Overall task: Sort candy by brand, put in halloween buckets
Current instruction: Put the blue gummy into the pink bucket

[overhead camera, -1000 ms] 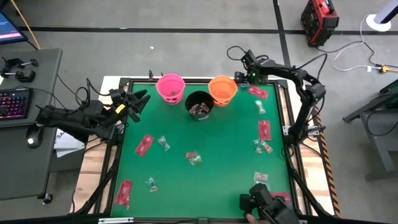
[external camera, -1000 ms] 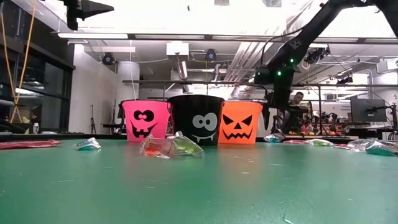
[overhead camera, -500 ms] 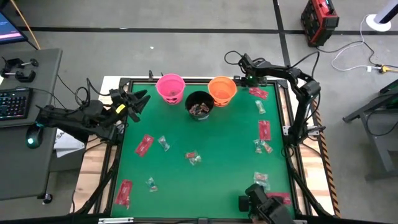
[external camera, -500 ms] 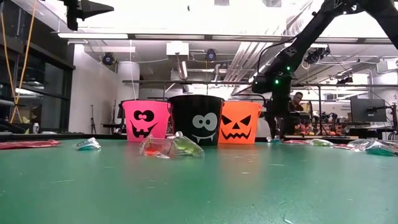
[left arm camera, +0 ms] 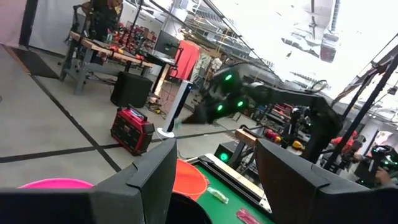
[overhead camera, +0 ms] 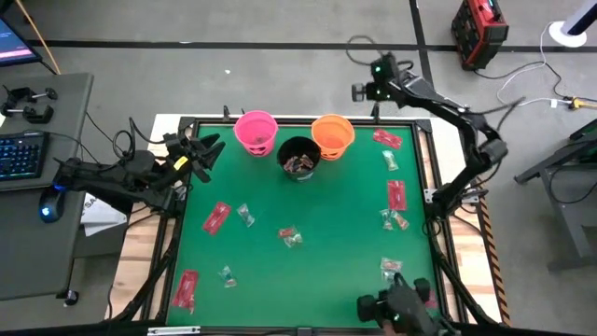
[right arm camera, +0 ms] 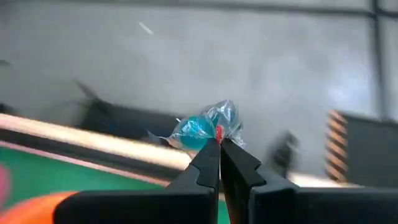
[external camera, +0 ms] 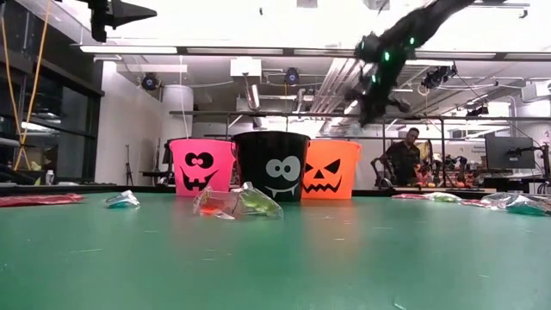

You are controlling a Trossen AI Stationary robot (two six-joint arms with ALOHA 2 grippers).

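Observation:
Three halloween buckets stand in a row at the table's far edge: pink [overhead camera: 256, 131], black [overhead camera: 299, 157] and orange [overhead camera: 334, 135]. Candy lies scattered on the green mat: red packets [overhead camera: 215, 217] and small crinkly pieces [overhead camera: 290, 235]. My right gripper [overhead camera: 358, 91] hangs high beyond the orange bucket [external camera: 332, 170], above the rims in the low view [external camera: 372, 93], shut on a small teal candy [right arm camera: 205, 129]. My left gripper [overhead camera: 207, 149] waits open at the table's left, level with the pink bucket. My right gripper pinches the clear crinkly wrapper of the teal candy by one end [right arm camera: 217, 135] between its two fingertips. The candy sticks out past the fingertips [right arm camera: 210, 155]. It is lifted clear of the table.
Red packets lie at the right [overhead camera: 396, 194], the far right [overhead camera: 387, 138] and the near left [overhead camera: 187, 287]. Small pieces lie along the right side [overhead camera: 394, 220]. A camera mount [overhead camera: 396, 306] sits at the near edge. A person [external camera: 401, 159] stands in the room behind.
My right gripper went down to the mat just right of the orange bucket and shut on the teal candy. It has then risen well above the buckets' rims and gone toward the far edge, carrying the candy clear of the table.

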